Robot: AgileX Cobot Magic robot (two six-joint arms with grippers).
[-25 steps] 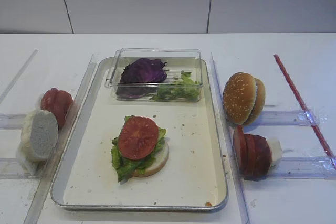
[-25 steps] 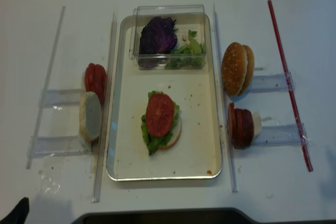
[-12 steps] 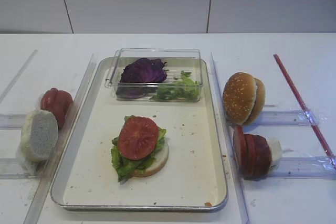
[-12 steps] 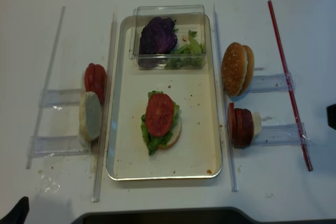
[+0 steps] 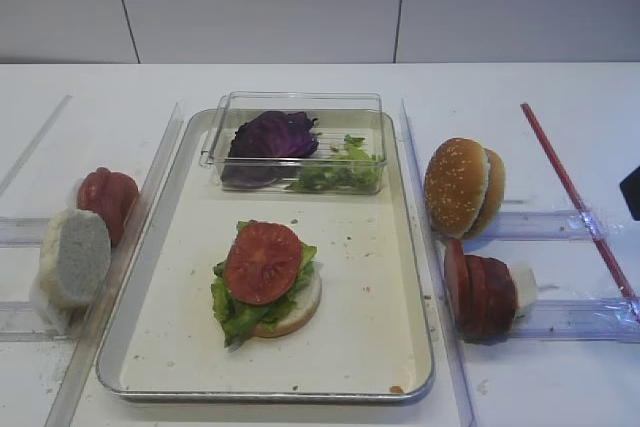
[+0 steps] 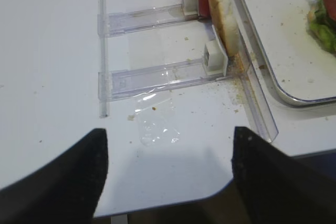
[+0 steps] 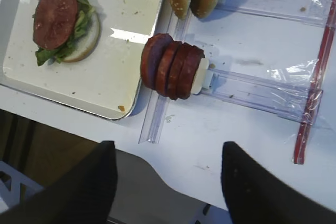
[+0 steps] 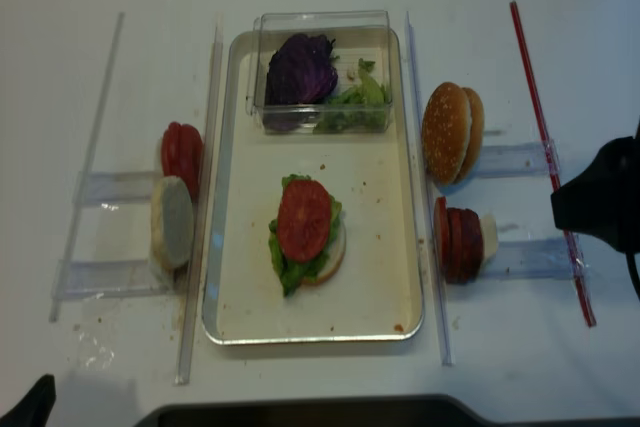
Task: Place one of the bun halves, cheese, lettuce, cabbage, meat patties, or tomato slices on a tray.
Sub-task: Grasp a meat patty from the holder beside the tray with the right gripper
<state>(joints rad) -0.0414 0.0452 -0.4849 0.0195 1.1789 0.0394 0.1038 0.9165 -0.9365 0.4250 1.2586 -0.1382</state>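
Note:
The silvery tray [image 5: 265, 394] carries a pale bun half topped with lettuce and a tomato slice [image 5: 263, 262]. Meat patties [image 7: 170, 66] stand on edge in a clear rack right of the tray, with sesame bun halves [image 5: 462, 187] behind them. On the left stand a pale bun half [image 5: 74, 257] and tomato slices [image 5: 108, 197]. Cabbage [image 5: 272, 137] and lettuce [image 5: 335, 172] lie in a clear box. Cheese is out of view. My right gripper [image 7: 168, 148] hovers open and empty near the table's front edge, short of the patties. My left gripper [image 6: 169, 132] is open and empty at the front left.
Clear plastic rails [image 8: 425, 197] run along both long sides of the tray. A red rod [image 8: 550, 157] lies at the far right, with the right arm [image 8: 600, 202] over it. Clear racks [image 6: 157, 74] and crumbs sit ahead of the left gripper.
The right arm has come in from the right edge of both high views and moved left toward the patties' rack. Food and left arm have not moved.

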